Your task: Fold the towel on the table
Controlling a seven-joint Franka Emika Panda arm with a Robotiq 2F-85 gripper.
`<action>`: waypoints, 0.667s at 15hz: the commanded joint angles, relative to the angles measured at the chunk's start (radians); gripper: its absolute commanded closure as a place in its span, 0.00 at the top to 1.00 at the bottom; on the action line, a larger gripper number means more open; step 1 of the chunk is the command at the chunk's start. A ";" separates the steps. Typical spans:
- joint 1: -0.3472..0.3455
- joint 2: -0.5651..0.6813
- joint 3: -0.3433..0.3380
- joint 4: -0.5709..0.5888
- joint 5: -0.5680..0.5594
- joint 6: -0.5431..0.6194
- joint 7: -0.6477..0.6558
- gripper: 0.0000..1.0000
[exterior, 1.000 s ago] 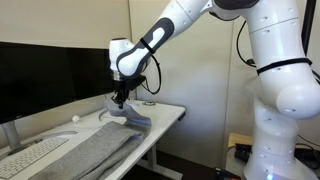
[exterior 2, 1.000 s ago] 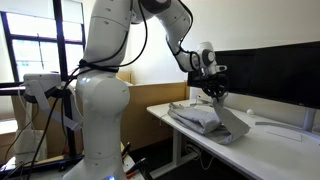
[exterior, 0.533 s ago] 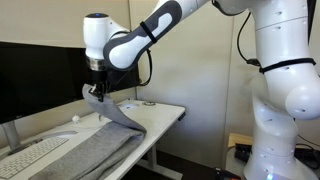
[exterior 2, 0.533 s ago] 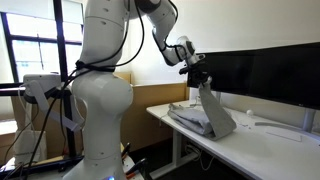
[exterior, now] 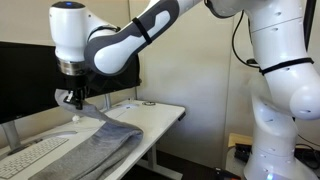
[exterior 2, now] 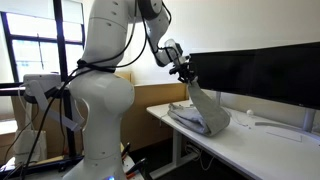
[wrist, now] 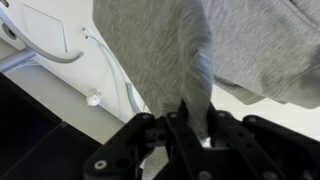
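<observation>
The grey-brown towel (exterior: 95, 150) lies bunched along the white table (exterior: 165, 116). One end of it is pulled up off the pile into a taut strip. My gripper (exterior: 72, 101) holds that raised end above the table, shut on it. In an exterior view the towel (exterior 2: 207, 112) hangs down in a slanted sheet from the gripper (exterior 2: 186, 73). In the wrist view the towel (wrist: 165, 40) fills the upper middle, and a narrow fold of it runs down between the black fingers of the gripper (wrist: 190, 120).
A white keyboard (exterior: 30, 160) lies at the near end of the table beside the towel. Black monitors (exterior 2: 262, 75) stand along the back edge (exterior: 25, 75). A small dark object (exterior: 148, 103) sits at the far corner. A white cable (wrist: 112, 72) runs across the tabletop.
My gripper has risen from low over the pile and carried the towel's end along the table towards the keyboard end. The cloth now stretches out behind it.
</observation>
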 commanded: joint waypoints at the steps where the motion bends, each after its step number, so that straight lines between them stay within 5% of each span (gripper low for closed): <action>1: 0.032 0.077 0.023 0.083 -0.035 -0.031 -0.035 0.06; 10: 0.100 0.324 0.031 0.272 0.018 -0.154 -0.186 0.06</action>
